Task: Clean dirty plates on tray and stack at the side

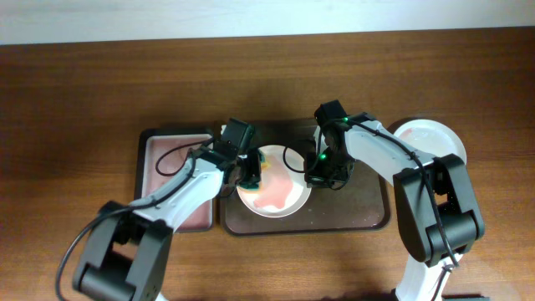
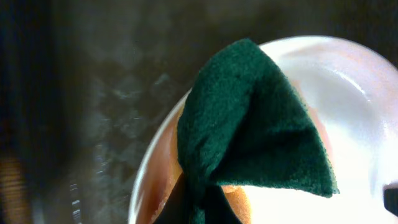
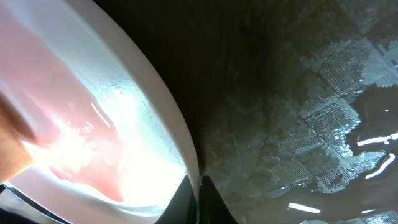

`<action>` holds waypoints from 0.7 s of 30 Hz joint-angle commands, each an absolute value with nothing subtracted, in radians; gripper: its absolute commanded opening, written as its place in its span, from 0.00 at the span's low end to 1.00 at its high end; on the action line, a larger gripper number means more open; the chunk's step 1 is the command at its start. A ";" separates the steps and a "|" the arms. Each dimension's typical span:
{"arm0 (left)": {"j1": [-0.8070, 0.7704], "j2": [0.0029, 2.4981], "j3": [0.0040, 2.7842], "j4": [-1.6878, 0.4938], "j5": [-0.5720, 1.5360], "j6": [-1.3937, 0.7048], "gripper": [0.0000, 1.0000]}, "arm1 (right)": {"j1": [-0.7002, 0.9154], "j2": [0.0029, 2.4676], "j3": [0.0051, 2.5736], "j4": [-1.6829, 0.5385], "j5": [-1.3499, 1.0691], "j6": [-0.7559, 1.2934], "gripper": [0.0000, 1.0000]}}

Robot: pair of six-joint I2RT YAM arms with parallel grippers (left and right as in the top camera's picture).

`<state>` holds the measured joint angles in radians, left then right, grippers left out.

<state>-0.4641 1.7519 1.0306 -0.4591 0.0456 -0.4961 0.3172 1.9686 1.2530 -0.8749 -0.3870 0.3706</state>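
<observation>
A pale pink plate (image 1: 272, 194) lies on the dark brown tray (image 1: 368, 219), left of its middle. My left gripper (image 1: 251, 170) is shut on a dark green scouring pad (image 2: 255, 124) and holds it on the plate's left part (image 2: 348, 93). My right gripper (image 1: 322, 177) is shut on the plate's right rim (image 3: 180, 143), one finger on each side of the rim. A whitish plate (image 1: 430, 138) sits off the tray at the far right, partly hidden by my right arm. The pale green plate is not in view.
A smaller black tray with a pinkish inside (image 1: 171, 159) lies left of the brown tray, under my left arm. The brown tray's floor is wet and shiny (image 3: 323, 124). Wooden table (image 1: 67, 125) lies all round.
</observation>
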 commanded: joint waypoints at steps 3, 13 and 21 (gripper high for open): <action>-0.448 1.527 1.061 -0.462 -0.024 -0.454 0.00 | 0.321 1.978 1.248 -0.867 -0.355 0.378 0.35; -0.250 1.472 1.060 -0.682 -0.106 -0.414 0.00 | 0.321 1.978 1.248 -0.875 -0.356 0.374 0.04; -0.120 1.573 1.027 -0.681 -0.029 -0.242 0.00 | 0.320 1.826 1.302 -0.939 -0.163 0.341 0.04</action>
